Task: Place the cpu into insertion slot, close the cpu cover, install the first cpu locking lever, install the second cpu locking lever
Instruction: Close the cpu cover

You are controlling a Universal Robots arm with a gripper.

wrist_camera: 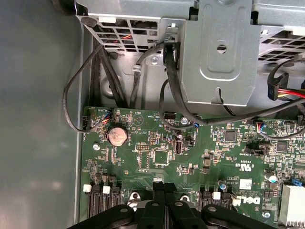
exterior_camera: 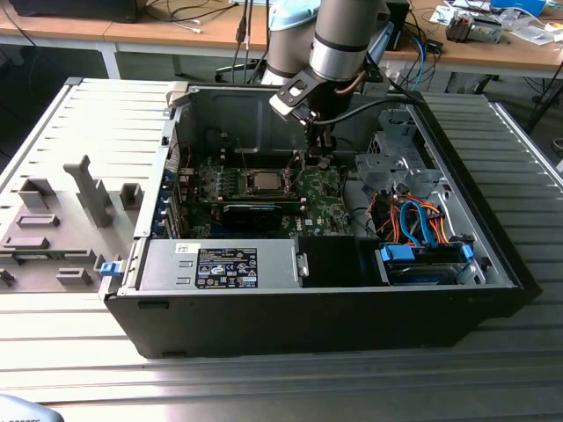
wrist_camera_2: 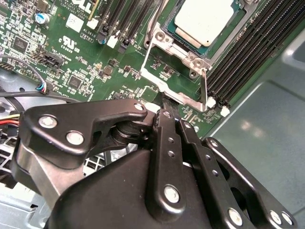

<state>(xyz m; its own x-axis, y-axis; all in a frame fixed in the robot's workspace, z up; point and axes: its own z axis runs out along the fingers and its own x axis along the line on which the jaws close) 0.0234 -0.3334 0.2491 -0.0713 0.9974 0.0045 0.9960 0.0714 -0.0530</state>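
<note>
The cpu (wrist_camera_2: 205, 19), a silver-grey square, lies in the insertion slot (wrist_camera_2: 187, 58) on the green motherboard (exterior_camera: 321, 211); it is also the pale square cpu (exterior_camera: 262, 182) in the exterior view. The cpu cover (wrist_camera_2: 183, 98), a thin silvery frame, is swung open away from the chip, with green board showing through its window. A thin locking lever (wrist_camera_2: 205, 86) stands up beside the slot. My gripper (wrist_camera_2: 164, 106) is shut, its tips together right at the cover's free edge. The same gripper (wrist_camera: 164, 187) hangs low over the board, and it is the gripper (exterior_camera: 318, 161) at the chip's right in the exterior view.
Black memory slots (wrist_camera_2: 248, 52) flank the socket. A metal drive cage (wrist_camera: 219, 52) with black cables (wrist_camera: 95, 81) stands past the board's edge, and a coin battery (wrist_camera: 116, 136) sits on the board. The power supply (exterior_camera: 229, 264) and orange and blue cables (exterior_camera: 413, 220) fill the case front.
</note>
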